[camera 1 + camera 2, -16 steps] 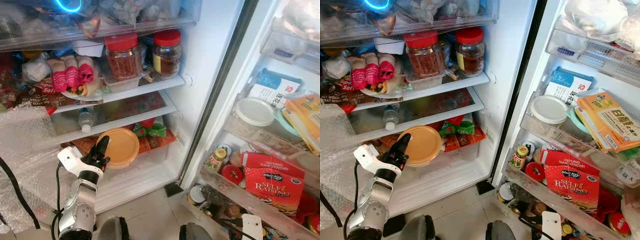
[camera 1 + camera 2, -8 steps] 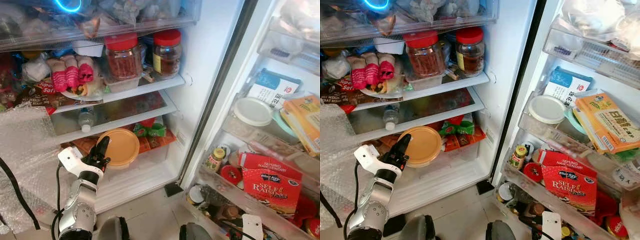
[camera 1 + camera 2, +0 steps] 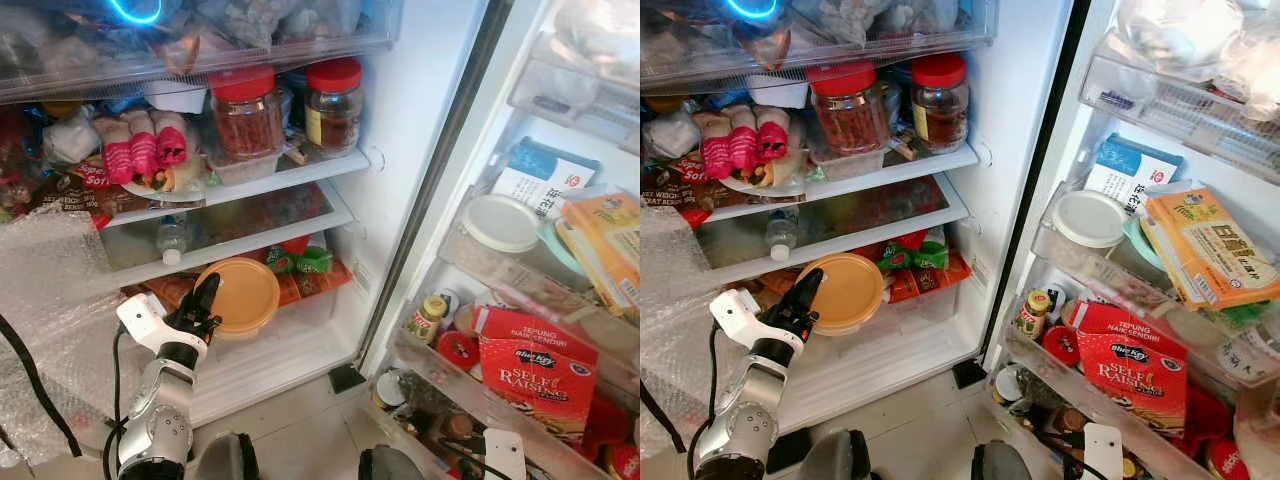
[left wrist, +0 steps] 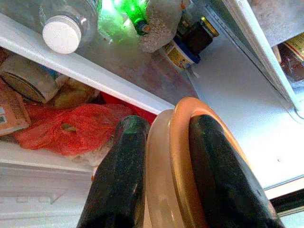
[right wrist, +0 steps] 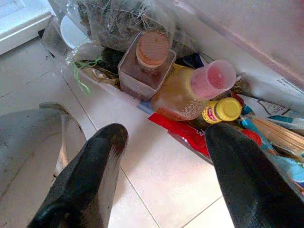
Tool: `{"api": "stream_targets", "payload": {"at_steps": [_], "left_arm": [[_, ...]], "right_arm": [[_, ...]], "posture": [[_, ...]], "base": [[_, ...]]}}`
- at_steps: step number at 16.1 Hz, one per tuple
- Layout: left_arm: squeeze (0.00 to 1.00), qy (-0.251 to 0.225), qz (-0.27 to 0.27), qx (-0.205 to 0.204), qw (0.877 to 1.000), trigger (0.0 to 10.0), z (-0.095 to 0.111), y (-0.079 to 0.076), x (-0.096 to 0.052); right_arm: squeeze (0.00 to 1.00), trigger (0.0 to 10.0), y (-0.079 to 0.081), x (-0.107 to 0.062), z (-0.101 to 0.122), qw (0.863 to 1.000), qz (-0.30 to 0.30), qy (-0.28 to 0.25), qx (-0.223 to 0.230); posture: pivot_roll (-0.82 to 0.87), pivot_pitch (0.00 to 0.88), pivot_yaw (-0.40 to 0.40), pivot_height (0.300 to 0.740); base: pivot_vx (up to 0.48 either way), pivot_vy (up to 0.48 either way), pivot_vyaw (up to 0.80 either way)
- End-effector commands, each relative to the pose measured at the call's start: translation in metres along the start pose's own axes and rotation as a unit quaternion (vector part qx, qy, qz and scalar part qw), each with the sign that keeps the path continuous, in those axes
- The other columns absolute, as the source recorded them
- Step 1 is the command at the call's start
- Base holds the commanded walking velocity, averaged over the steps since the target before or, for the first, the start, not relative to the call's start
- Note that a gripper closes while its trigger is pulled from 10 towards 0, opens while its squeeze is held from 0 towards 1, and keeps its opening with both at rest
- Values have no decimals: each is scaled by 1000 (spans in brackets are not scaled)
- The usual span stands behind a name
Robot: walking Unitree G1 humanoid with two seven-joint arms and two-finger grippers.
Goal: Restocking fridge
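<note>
The open fridge stands with its door swung wide, shelves crowded. Low in the main compartment the left gripper reaches in, its two black fingers clenched on the rim of a round container with an orange lid — one finger on the lid side, the other against the pale tub beneath. The container sits on edge at the front of the bottom compartment, held in the jaws, with red and green packets right behind it.

Above the jaws a water bottle with a white cap lies on its side on the glass shelf. Higher still, two red-lidded jars stand side by side, next to a plate of wraps in pink paper.

The right gripper hangs low by the door's bottom rack, fingers spread apart and empty over the tiled floor. Beyond those jaws stand a square jar with a brown lid, a bottle with a pink cap and a small yellow-capped jar. Up the door, a red self-raising flour box leans in one rack — a white round lid rests in the rack above.
</note>
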State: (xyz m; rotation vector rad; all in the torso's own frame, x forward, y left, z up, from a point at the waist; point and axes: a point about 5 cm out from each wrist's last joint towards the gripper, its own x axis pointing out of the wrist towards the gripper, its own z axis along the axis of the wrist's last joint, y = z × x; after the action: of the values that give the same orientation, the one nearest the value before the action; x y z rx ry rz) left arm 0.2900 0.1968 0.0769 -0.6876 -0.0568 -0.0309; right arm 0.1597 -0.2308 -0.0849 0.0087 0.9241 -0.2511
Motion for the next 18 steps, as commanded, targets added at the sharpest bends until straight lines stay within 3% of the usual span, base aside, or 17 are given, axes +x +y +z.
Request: {"api": "stream_targets", "payload": {"at_steps": [1,6,18], "left_arm": [[0,1,-5,-1,1000,10000,-2,-1,0],[0,1,-5,-1,1000,10000,-2,-1,0],[0,2,-7,0,1000,10000,-2,-1,0]], "right_arm": [[0,10000,-2,-1,-3,1000,-4,5,0],[0,10000,-2,-1,-2,1000,-4,5,1],[0,10000,-2,0,-2,1000,-4,6,0]], "posture": [[-175,94,-46,645],[-175,96,-47,645],[-175,95,-45,645]], "base": [[0,0,0],[0,0,0],[277,0,0]]}}
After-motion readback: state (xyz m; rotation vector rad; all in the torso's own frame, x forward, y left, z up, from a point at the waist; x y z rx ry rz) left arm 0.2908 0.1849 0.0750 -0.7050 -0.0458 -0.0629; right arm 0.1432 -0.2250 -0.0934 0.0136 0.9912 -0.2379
